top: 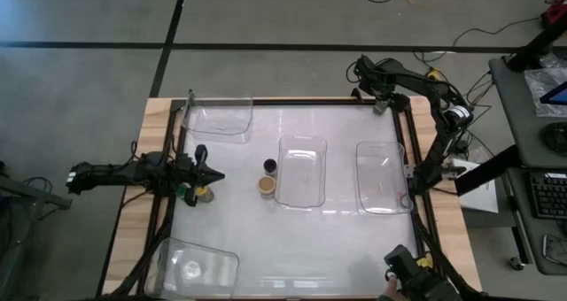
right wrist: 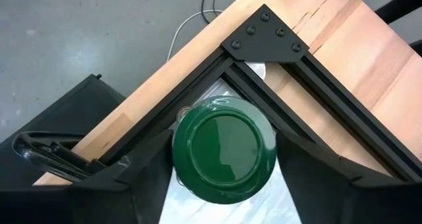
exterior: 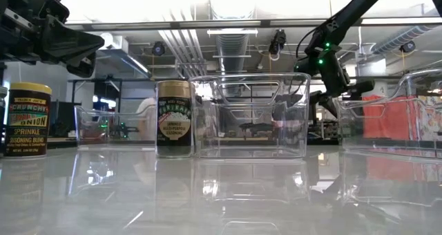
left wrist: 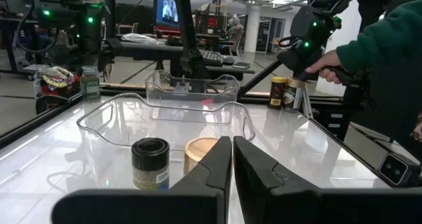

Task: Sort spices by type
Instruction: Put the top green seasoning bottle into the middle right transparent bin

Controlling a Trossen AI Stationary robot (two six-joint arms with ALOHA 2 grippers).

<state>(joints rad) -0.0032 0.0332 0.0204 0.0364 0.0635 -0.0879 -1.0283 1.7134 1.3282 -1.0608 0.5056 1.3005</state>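
Nearest the low camera, we see a yellow-lidded onion-blend jar [exterior: 27, 119] at the left and a tan-lidded seasoning jar [exterior: 174, 118] standing just beside the central clear bin [exterior: 251, 115]. From above, that tan-lidded jar sits touching or almost touching the bin's left wall, with a black-lidded jar [top: 270, 165] just behind it.

Our left gripper [top: 215, 176] is held level and well up at the table's left side, fingers [left wrist: 214, 168] pressed together on nothing, above a small cluster of jars [top: 200, 194] there. Its wrist view looks past the closed tips at the black-lidded and tan-lidded jars in front of the bin.

Farther off, a second clear bin [top: 384, 177] lies to the right, another [top: 218, 119] at the far left and one more [top: 198, 266] at the near left. A person's hand in a green sleeve [left wrist: 369, 43] shows beyond the table's right edge.

At the far right corner, our right gripper [top: 382, 99] stands over a green-lidded jar [right wrist: 223, 149] tucked against the black corner frame [right wrist: 264, 34]. The jaws straddle the lid, one on each side; we cannot tell whether they press it yet.

We judge the step in hand to be picking up this green jar. Next we need a firm squeeze, a straight lift clear of the frame, then a carry to whichever bin takes the green lids.
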